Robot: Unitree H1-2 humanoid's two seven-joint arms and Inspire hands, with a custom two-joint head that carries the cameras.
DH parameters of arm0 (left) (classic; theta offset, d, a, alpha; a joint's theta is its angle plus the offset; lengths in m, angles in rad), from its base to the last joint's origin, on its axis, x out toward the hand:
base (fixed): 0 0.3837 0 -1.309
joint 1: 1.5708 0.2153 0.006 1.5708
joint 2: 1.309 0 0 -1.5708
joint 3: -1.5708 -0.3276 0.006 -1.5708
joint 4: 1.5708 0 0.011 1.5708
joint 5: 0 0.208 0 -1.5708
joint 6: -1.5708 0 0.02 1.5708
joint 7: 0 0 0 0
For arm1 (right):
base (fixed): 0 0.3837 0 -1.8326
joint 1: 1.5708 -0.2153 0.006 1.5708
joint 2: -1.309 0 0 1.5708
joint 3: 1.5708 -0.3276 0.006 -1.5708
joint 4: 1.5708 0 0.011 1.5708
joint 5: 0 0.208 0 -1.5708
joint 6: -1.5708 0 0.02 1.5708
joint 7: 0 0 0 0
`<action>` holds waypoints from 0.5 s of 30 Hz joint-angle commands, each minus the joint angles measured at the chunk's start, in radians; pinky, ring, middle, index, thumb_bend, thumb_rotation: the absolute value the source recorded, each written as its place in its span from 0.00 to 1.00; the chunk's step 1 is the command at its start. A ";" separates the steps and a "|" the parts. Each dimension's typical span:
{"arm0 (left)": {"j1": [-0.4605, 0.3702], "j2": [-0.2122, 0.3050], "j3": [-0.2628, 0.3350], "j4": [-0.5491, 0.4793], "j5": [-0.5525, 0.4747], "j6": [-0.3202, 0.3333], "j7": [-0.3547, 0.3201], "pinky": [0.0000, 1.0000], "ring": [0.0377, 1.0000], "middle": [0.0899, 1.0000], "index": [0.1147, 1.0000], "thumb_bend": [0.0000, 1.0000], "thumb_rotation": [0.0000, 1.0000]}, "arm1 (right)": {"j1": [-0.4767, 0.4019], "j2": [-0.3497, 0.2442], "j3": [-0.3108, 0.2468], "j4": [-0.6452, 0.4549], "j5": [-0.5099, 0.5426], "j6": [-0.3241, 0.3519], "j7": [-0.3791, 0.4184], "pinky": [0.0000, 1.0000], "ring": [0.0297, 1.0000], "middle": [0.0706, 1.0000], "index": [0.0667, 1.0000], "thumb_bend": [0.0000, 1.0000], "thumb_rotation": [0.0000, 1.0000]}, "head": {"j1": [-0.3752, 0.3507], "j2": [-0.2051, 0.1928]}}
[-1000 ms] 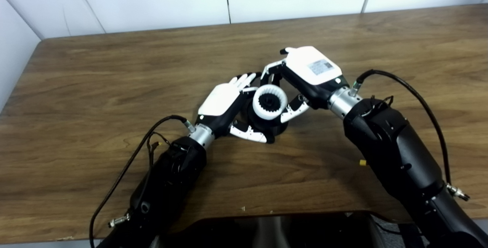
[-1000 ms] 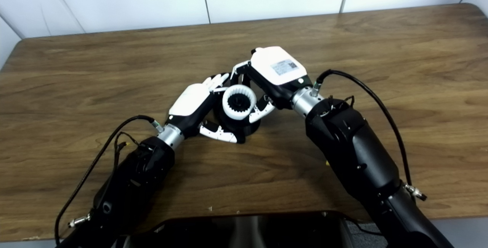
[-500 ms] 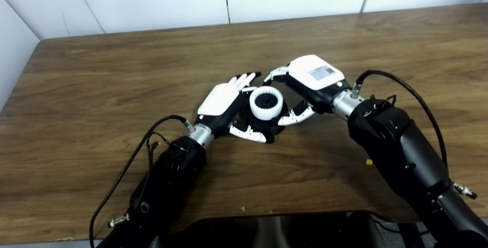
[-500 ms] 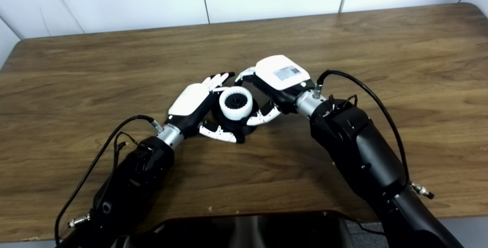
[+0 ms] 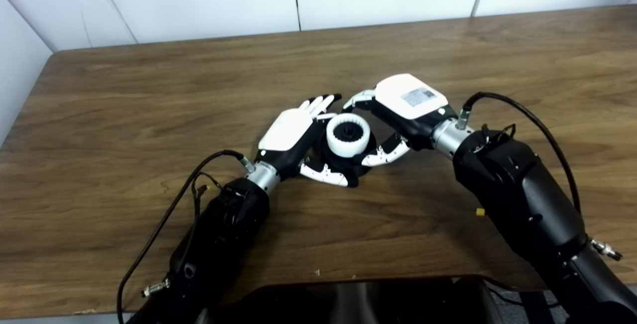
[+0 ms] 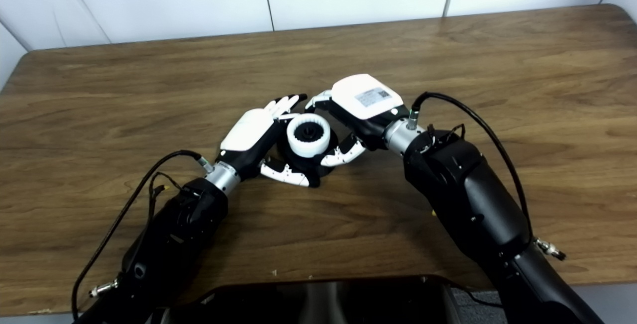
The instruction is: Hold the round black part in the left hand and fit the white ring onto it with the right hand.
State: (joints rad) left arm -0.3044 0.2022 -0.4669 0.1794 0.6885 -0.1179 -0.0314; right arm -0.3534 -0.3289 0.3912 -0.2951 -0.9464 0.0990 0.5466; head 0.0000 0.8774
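Now the left hand (image 5: 291, 132) rests at the middle of the wooden table (image 5: 124, 105), fingers extended and thumb curled beside the round black part (image 5: 343, 160), which stands on the tabletop. Seated on top of that part is the white ring (image 5: 348, 136) (its toothed inner edge faces up). Just right of it, the right hand (image 5: 400, 107) is partly open around the ring, fingers at its far side and thumb at its near right.

left hand (image 5: 287, 132) cupped, back up, fingers extended, thumb curled low; right hand (image 5: 404, 102) facing it just opposite, fingers curled inward, thumb underneath, both arms angled in
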 commanded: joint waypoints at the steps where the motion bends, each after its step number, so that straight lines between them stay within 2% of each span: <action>1: -0.018 -0.004 -0.016 0.005 0.037 0.010 -0.017 1.00 1.00 1.00 0.62 1.00 0.39 | -0.022 0.007 -0.005 -0.018 0.004 -0.005 -0.004 0.88 0.78 0.81 0.77 0.91 0.42 | 0.000 0.000; 7: -0.015 -0.001 -0.014 -0.002 0.035 0.014 -0.022 1.00 1.00 1.00 0.63 1.00 0.39 | -0.011 0.017 -0.049 -0.023 0.035 0.017 -0.023 0.88 0.81 0.84 0.83 0.92 0.39 | 0.002 0.000; 15: -0.017 0.006 -0.011 -0.005 0.041 0.028 -0.029 1.00 1.00 1.00 0.65 1.00 0.40 | -0.010 0.008 -0.107 -0.021 0.095 0.033 -0.028 0.84 0.83 0.89 0.92 0.94 0.42 | -0.005 -0.012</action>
State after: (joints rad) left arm -0.3048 0.2029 -0.4654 0.1751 0.6887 -0.1074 -0.0382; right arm -0.3347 -0.3162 0.3014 -0.2948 -0.8667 0.1337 0.5459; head -0.0015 0.8729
